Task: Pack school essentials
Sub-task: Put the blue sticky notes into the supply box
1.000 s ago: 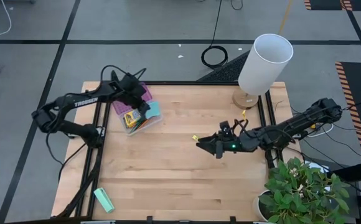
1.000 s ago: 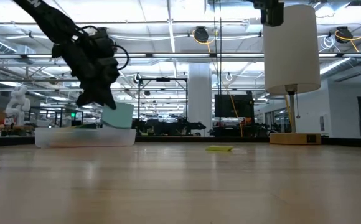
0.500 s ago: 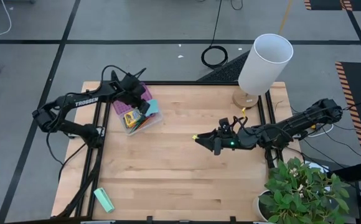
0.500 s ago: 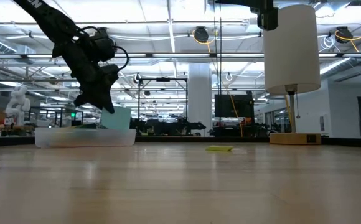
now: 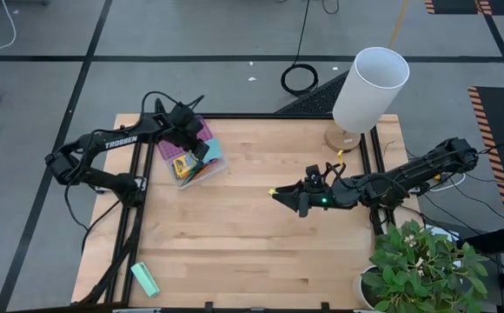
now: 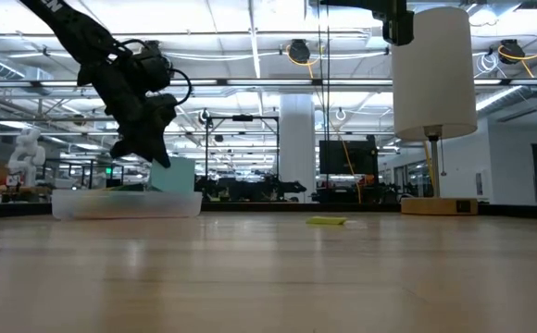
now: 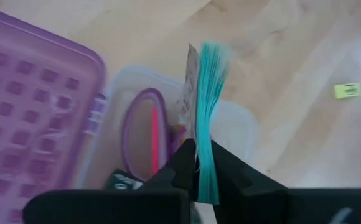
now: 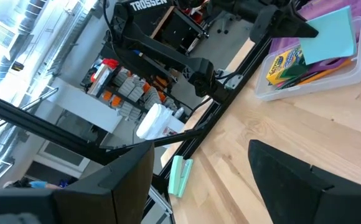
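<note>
Left gripper (image 7: pixel 199 163) clamps the cyan sticky-note pad (image 7: pixel 206 118) edge-on over the clear case (image 5: pixel 191 167). Right gripper (image 8: pixel 199 186), fingers spread wide, hovers high above the table.

Grey floor (image 5: pixel 52 87) with dark tape lines, white lamp (image 5: pixel 369 87), potted plant (image 5: pixel 421 265), ceiling lights.

L gripper (image 7: pixel 199 165) clamped (R gripper (image 8: pixel 199 168) agape)

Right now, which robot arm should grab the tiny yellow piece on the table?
Probably the right arm: its open right gripper hovers high above the table, while the left gripper is busy holding the cyan pad over the box.
</note>
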You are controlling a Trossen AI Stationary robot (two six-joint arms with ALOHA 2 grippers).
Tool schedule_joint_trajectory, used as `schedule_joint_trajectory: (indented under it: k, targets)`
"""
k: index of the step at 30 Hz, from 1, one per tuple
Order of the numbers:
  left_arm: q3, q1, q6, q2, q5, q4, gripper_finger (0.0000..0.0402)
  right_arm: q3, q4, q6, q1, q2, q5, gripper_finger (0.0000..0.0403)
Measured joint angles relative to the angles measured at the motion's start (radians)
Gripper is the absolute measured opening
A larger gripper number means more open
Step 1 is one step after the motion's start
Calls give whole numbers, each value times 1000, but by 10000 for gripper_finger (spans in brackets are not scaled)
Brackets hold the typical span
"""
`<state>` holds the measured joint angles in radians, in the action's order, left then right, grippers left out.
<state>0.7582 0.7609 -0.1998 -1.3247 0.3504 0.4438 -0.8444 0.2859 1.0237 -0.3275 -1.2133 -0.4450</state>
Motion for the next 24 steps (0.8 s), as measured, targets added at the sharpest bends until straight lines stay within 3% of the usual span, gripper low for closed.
schedule_joint_trajectory:
  k: [5,16,24]
  targets:
    - [0,0,-57,0,71,0,16,0,0,0,0,0,0,255]
    - [0,-12,-10,0,-4,2,28,0,0,-6,0,0,1,255]
    - [0,-31,16,0,-108,40,107,0,0,-15,0,0,1,255]
